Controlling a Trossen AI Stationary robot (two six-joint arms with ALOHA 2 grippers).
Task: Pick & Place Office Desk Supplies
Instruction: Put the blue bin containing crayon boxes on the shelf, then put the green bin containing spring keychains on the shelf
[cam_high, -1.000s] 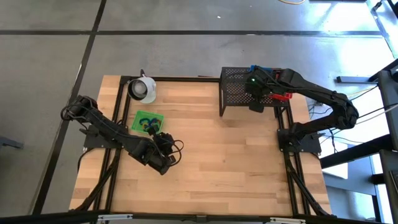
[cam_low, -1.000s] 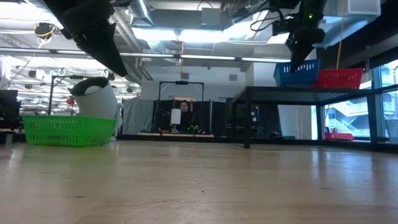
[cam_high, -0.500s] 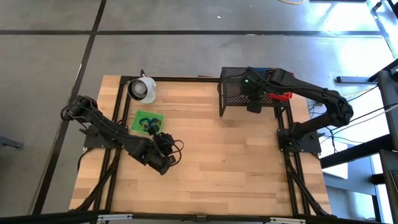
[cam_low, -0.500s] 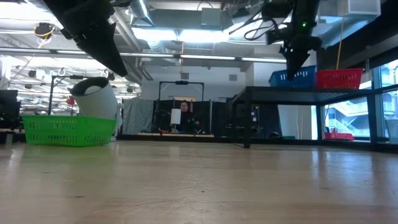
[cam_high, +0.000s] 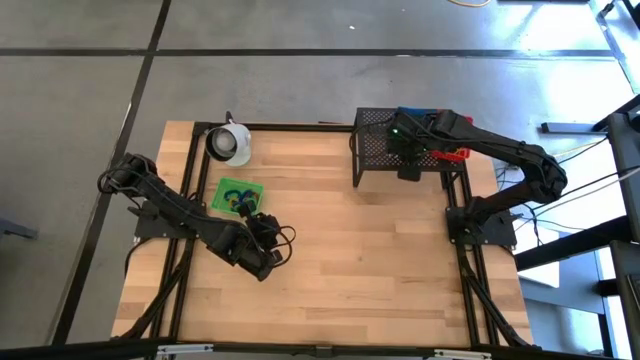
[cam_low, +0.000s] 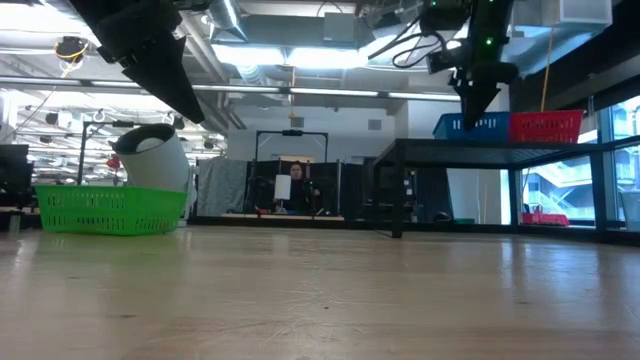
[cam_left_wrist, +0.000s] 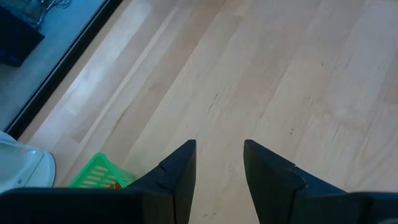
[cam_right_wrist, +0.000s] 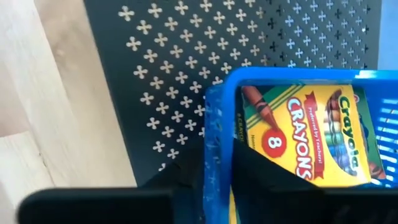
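Wooden table: one crayon box under right tool, grip unclear.

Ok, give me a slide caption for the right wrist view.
Right claw straddles the wall of a blue basket holding a crayon box, on the black perforated rack.

Wide bare bench across middle and near edge: free passage. Blocking far right corner: black rack with blue bin on top. Near far left corner: white cup, green basket beside left edge.
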